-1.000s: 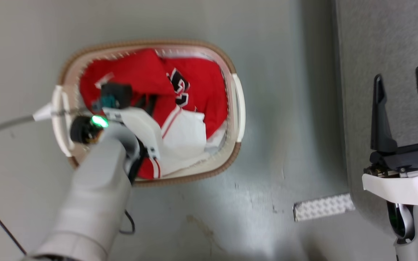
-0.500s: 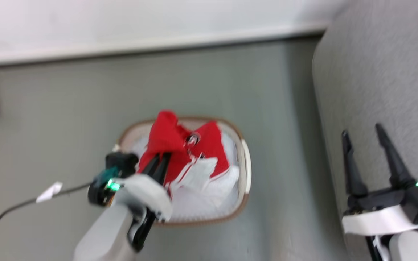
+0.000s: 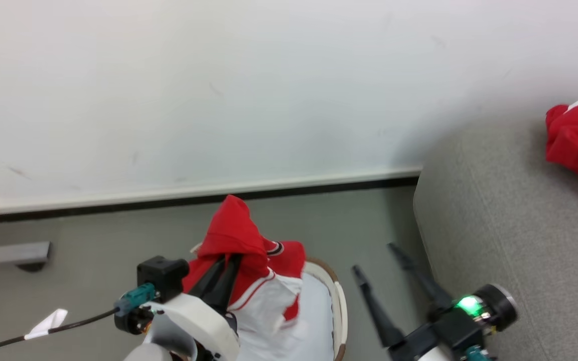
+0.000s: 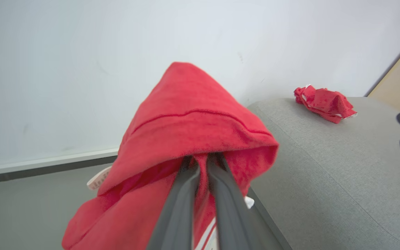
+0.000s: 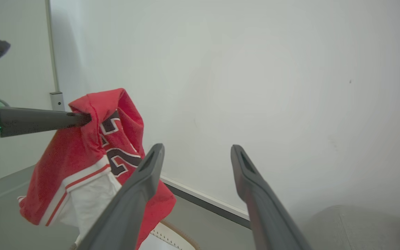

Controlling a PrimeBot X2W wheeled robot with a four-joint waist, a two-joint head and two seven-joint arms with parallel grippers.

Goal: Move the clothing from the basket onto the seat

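The left claw (image 3: 225,268) has lifted the red and white clothing (image 3: 236,233) up out of the basket (image 3: 338,301); its two fingers are pinched tight on the red cloth, which hangs down over the basket; the right claw (image 3: 374,258) is wide open and holds nothing, just beside the grey seat (image 3: 494,225); another red bundle (image 3: 577,143) lies far back on the seat.

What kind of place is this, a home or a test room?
Probably a plain indoor room, perhaps a test space furnished like a home: a grey sofa, a laundry basket standing on a bare grey floor, and a plain white wall behind.
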